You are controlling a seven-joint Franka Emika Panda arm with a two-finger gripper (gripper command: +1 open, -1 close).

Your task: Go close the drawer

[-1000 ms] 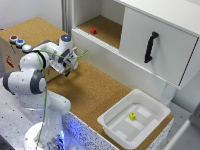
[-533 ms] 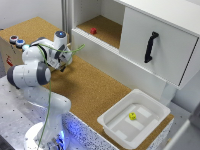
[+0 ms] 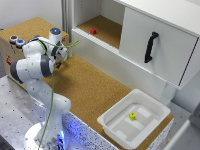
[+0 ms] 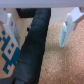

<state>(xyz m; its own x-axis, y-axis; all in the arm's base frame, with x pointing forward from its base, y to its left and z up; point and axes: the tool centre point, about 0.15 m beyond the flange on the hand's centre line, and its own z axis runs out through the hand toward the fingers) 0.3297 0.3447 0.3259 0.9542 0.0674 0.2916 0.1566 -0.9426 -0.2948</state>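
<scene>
you are looking at 1 white panda arm (image 3: 35, 65) bent over a cork-topped counter (image 3: 95, 90), its wrist at the exterior view's left. the gripper (image 3: 64, 54) hangs just above the cork, partly hidden behind the arm's own links. in the wrist view 2 pale fingers show, the right one over bare cork, and a thick black cable (image 4: 34, 45) crosses the middle of the picture; the fingers look spread apart with nothing between them. a blue and white checked marker (image 4: 6, 47) shows at the edge of that view, but no letters on it can be read.

the drawer cannot be picked out with certainty; a tan wooden box edge (image 3: 7, 47) with 2 round blue and red knobs (image 3: 16, 41) on top sits just beside the arm, at the far left of the exterior view.

behind the counter, an open white cabinet (image 3: 100, 20) holds a small red object (image 3: 93, 31). its large white panel (image 3: 155, 42) carries a black handle (image 3: 150, 46). a white plastic tub (image 3: 134, 117) near the counter's right end holds a small yellow object (image 3: 132, 116). no brand or writing is legible anywhere.
</scene>
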